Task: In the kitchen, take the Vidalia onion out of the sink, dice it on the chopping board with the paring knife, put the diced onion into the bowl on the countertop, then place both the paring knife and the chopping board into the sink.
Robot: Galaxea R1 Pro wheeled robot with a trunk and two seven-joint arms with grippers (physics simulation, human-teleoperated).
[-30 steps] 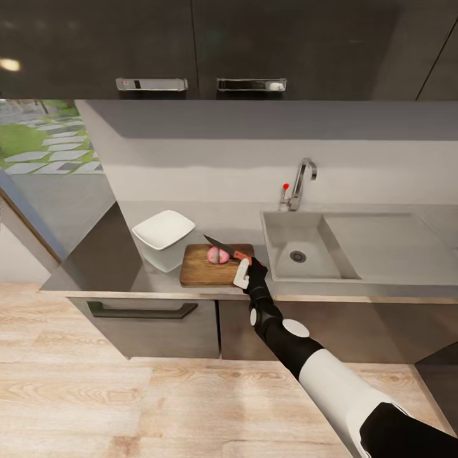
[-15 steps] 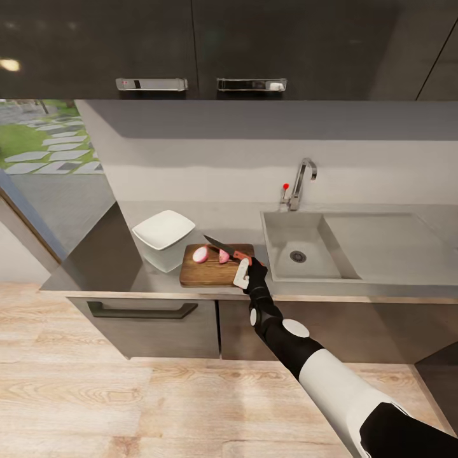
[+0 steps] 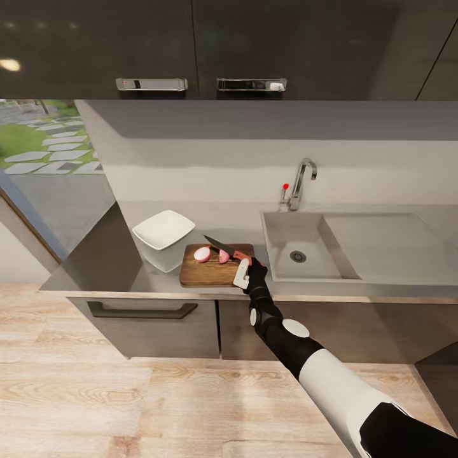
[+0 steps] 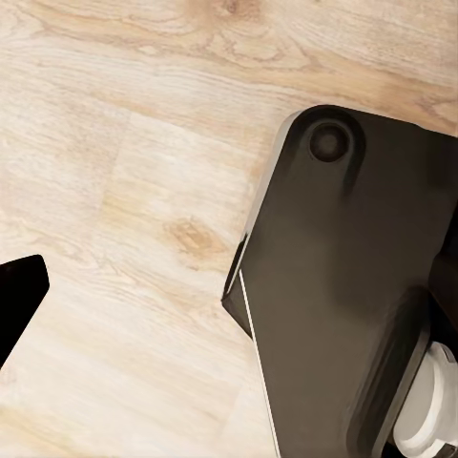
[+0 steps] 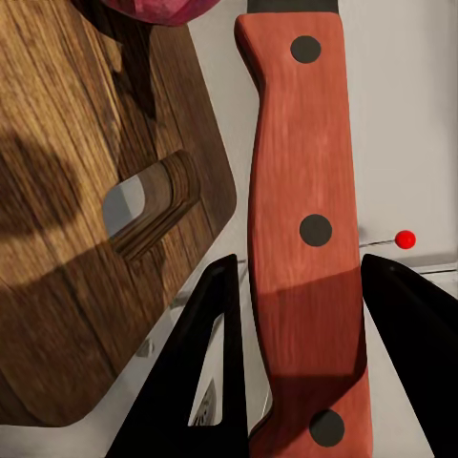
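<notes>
Gripping the paring knife (image 3: 224, 247), the right pincer (image 3: 243, 270) has halved the Vidalia onion (image 3: 210, 255) on the chopping board (image 3: 210, 272); dicing, the bowl (image 3: 163, 229) and the sink (image 3: 280, 222) remain.

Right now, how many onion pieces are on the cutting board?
2. One onion half lies toward the bowl side of the board; the other sits beside the knife. Smaller bits may be hidden.

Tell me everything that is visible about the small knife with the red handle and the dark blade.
The small paring knife with a dark blade and a red handle is clamped at its handle between the right gripper's black fingers. The handle looks like reddish wood with three dark rivets. The blade points over the dark brown wooden chopping board, behind the two pinkish-red onion halves, and slants toward the back wall. Whether the blade touches the board cannot be told.
</notes>
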